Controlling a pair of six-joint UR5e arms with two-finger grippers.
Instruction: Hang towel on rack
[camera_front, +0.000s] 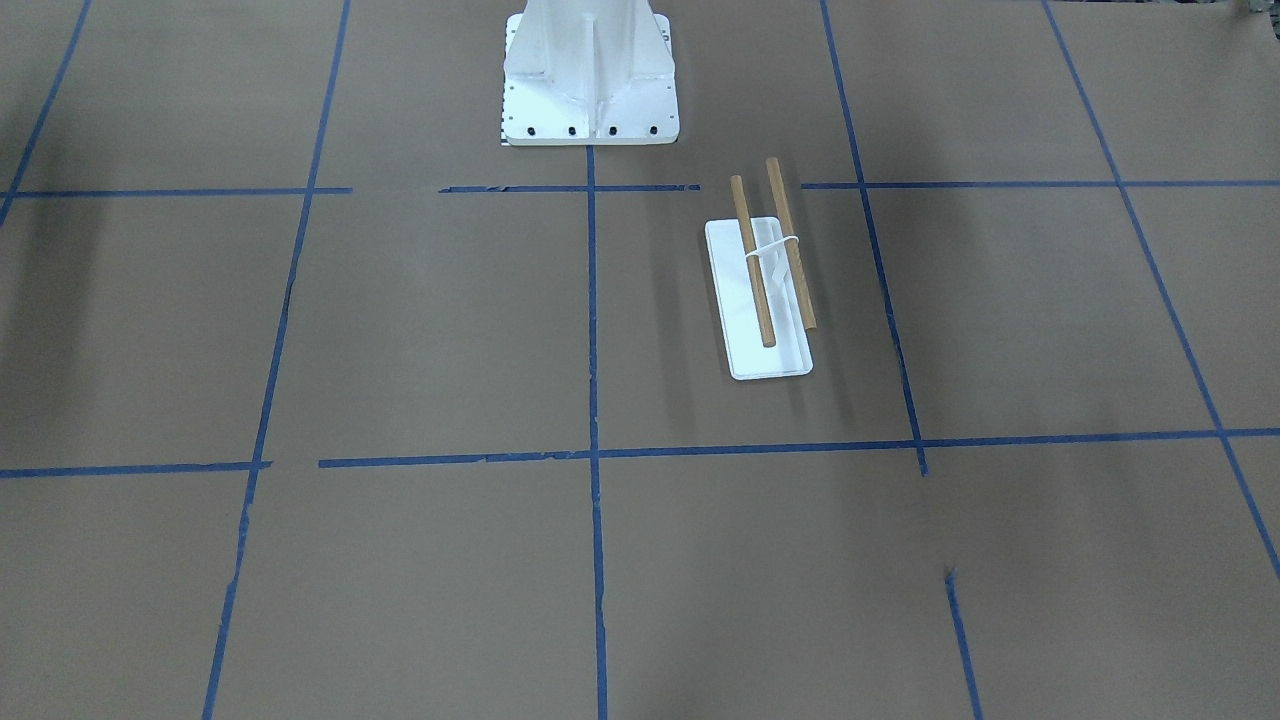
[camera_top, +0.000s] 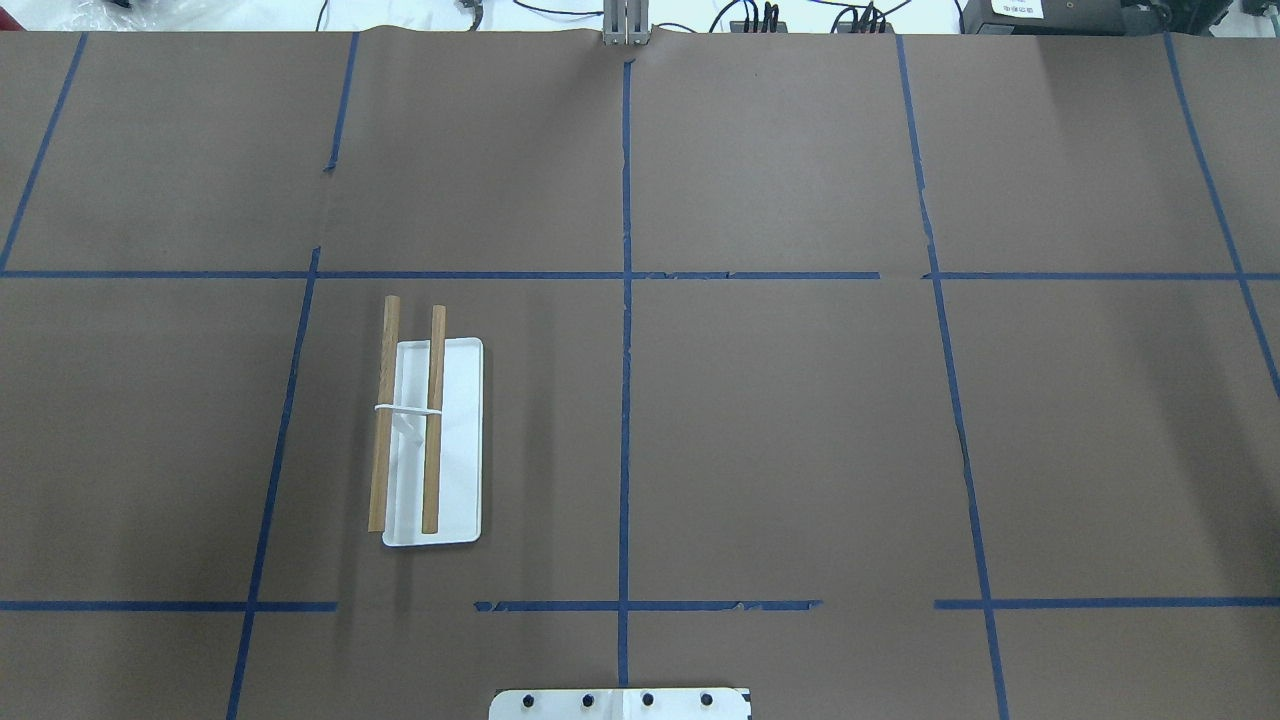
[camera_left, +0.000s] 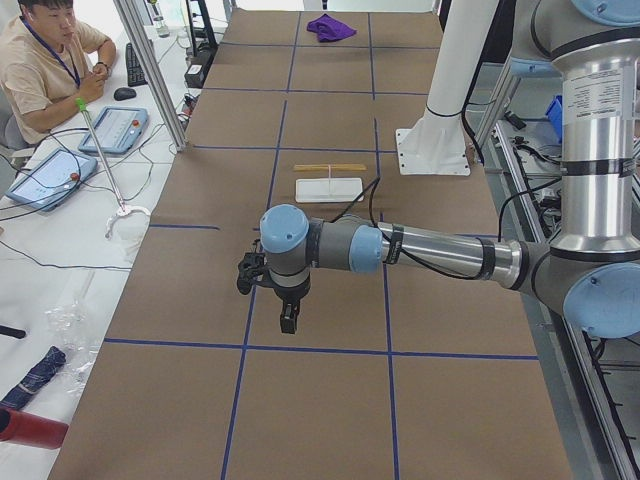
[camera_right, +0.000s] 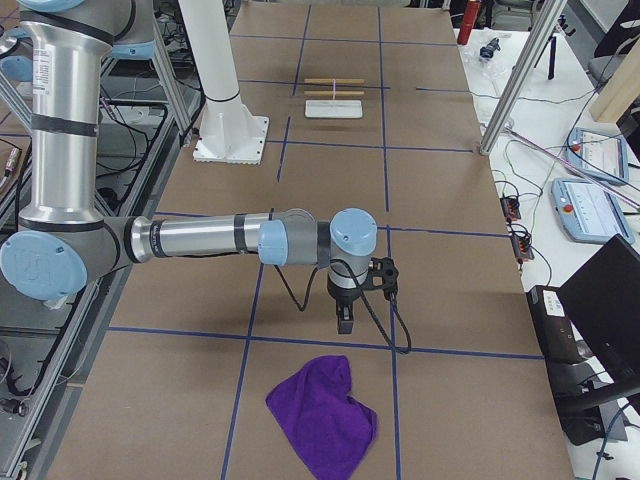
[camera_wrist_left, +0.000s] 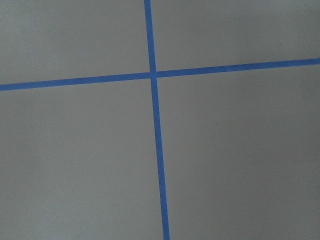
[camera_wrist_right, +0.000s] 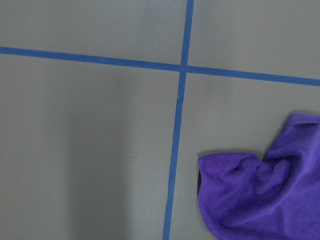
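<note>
- The towel (camera_right: 322, 415), a crumpled purple cloth, is lying flat on the table (camera_top: 800, 450) at the robot's right end. It is sitting just beyond the right arm's fingers (camera_right: 345, 318), below them and outward toward that end.
- A blue tape line (camera_right: 300, 342) is running between those fingers and the cloth. In the right wrist view the towel (camera_wrist_right: 260, 190) is filling only the lower right corner, so the fingers are hanging beside it rather than over it.
- The right arm's fingers are pointing straight down, clear of the table. They are showing only in a side view, so I cannot tell whether they are parted or closed. They are carrying nothing that I can see.
- The left arm's fingers (camera_left: 288, 318) are hovering over bare table at the opposite end, with the towel far from them. Again I cannot tell how they are standing.
- The rack (camera_top: 455, 440) is resting well away from the right arm's fingers, past the white pedestal (camera_right: 228, 140) and on the robot's left half. It is lying closer to the left arm's fingers.
- Its two dowels (camera_top: 433, 420) are running away from the robot, across the table's width.
- Judging from this, the right arm is being the nearer one for the pick. The coming move is calling for a short shift outward and down onto the cloth.
</note>
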